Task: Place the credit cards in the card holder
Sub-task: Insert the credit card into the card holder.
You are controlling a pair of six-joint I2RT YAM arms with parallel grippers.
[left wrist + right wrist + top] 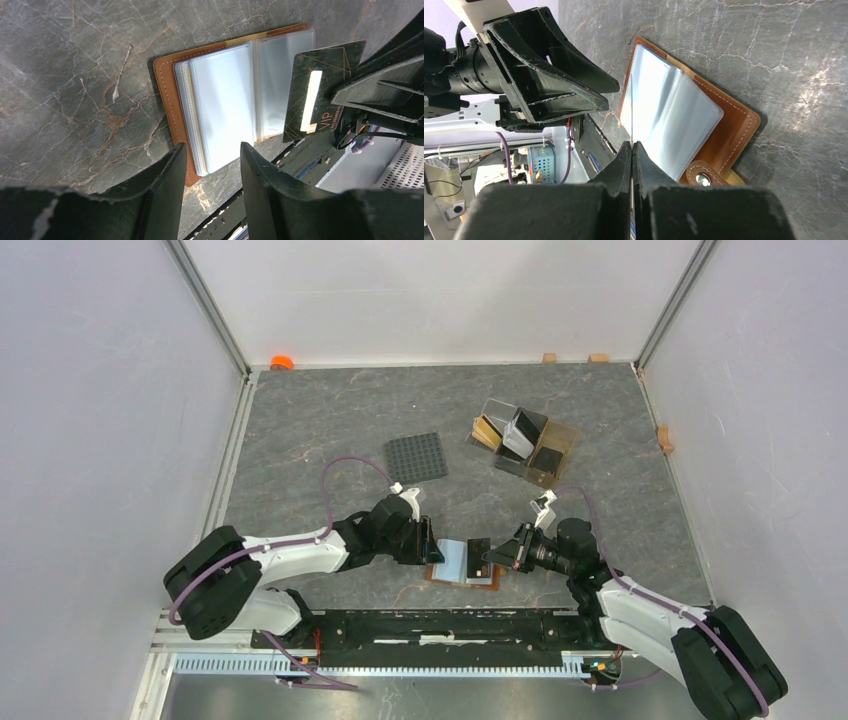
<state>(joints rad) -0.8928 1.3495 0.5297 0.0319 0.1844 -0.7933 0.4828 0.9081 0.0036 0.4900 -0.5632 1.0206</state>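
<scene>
Right gripper [631, 147] pinching black VIP card [320, 90] over open card holder [167, 95] for insertion; left gripper [212, 150] half-open, poised to steady left edge.

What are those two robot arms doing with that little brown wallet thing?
They are putting cards into it. The right gripper is shut on a thin black plastic card with gold lines, holding it over the open brown leather card holder with clear plastic sleeves. The left gripper sits open at the holder's other side; whether it touches is unclear. The card is not in a sleeve yet. Spare cards wait in the clear amber stand farther back.
</scene>
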